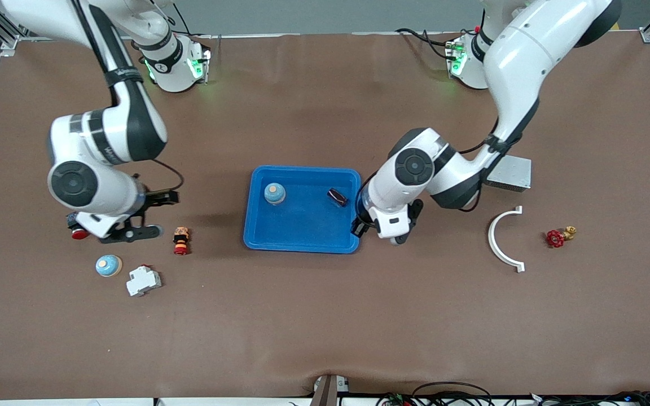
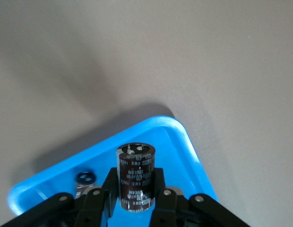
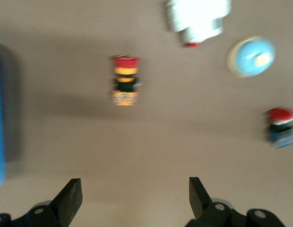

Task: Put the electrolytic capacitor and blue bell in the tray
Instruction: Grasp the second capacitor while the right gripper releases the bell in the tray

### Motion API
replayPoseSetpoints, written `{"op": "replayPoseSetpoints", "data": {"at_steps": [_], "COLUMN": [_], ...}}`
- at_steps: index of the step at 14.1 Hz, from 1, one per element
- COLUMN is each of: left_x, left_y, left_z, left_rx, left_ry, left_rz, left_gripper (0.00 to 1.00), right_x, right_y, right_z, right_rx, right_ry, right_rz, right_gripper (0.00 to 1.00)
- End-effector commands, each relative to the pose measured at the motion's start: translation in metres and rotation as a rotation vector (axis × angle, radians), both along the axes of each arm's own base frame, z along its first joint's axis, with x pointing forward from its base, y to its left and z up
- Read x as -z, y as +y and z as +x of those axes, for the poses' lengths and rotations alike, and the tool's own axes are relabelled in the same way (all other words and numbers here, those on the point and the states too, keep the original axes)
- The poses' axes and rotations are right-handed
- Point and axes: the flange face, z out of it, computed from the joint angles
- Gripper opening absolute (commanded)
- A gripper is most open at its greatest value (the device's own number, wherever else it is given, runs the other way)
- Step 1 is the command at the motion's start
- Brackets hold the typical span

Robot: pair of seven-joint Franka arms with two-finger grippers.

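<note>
**Table inventory, nearest the front cam first**

- White breaker module, nearest item, toward the right arm's end.
- Blue bell beside it on the table, w/ cream cap, not in the tray.
- Orange-red push button and red-capped button, a bit farther from the cam.
- Right gripper: jaws wide apart, empty, hovering over bare table betw. the two buttons. Arm judged to be moving.
- Tray, mid-table. Held a second blue bell upright and a dark cylinder lying on its side, prob. another capacitor.
- Left gripper: clamped on the electrolytic capacitor, can on its side, over the tray's rim at the corner toward the left arm's end.
- Grey metal box, white curved bracket and red valve at the left arm's end, not task items.

Step in hand: capacitor placement – bell part looked done. Next move: shift inward over bare tray floor, clear of the lying cylinder, lower, then release – from a height the can would likely roll.
</note>
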Motion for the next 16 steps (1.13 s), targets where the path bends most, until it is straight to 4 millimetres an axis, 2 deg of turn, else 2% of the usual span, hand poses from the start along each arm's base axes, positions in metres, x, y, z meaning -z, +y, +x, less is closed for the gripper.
{"op": "replayPoseSetpoints", "data": {"at_steps": [1,3,4,5,6,7,9,11,13,16], "left_x": [0.017,0.033,0.039,0.040,0.040,0.039,0.027,0.006,-0.020,-0.080], "left_y": [-0.029,-0.049,-0.053,-0.058,-0.059,-0.059,-0.053,-0.043,-0.017,0.016], "left_z": [0.000,-0.006,-0.008,-0.013,-0.014,-0.014,-0.007,0.003,0.019,0.029], "left_rx": [-0.037,-0.046,-0.043,-0.032,-0.019,-0.011,0.002,0.037,0.087,0.211], "left_ry": [-0.027,-0.015,-0.013,-0.015,-0.020,-0.024,-0.047,-0.083,-0.099,-0.140], "left_rz": [-0.004,-0.007,-0.001,0.003,0.006,0.008,0.006,0.010,0.049,0.114], "left_gripper": [0.00,0.00,0.10,0.34,0.70,1.00,1.00,1.00,1.00,1.00], "right_x": [-0.008,-0.010,-0.012,-0.012,-0.002,0.007,0.032,0.050,0.073,0.112], "right_y": [-0.043,-0.075,-0.096,-0.120,-0.141,-0.159,-0.188,-0.201,-0.205,-0.197], "right_z": [0.015,0.026,0.032,0.038,0.045,0.051,0.061,0.074,0.083,0.081], "right_rx": [-0.119,-0.190,-0.234,-0.293,-0.360,-0.405,-0.436,-0.454,-0.459,-0.413], "right_ry": [-0.023,-0.072,-0.101,-0.136,-0.156,-0.177,-0.185,-0.177,-0.167,-0.127], "right_rz": [-0.014,-0.028,-0.017,-0.003,0.014,0.019,0.025,0.047,0.112,0.200], "right_gripper": [1.00,1.00,1.00,1.00,1.00,1.00,1.00,1.00,1.00,1.00]}}
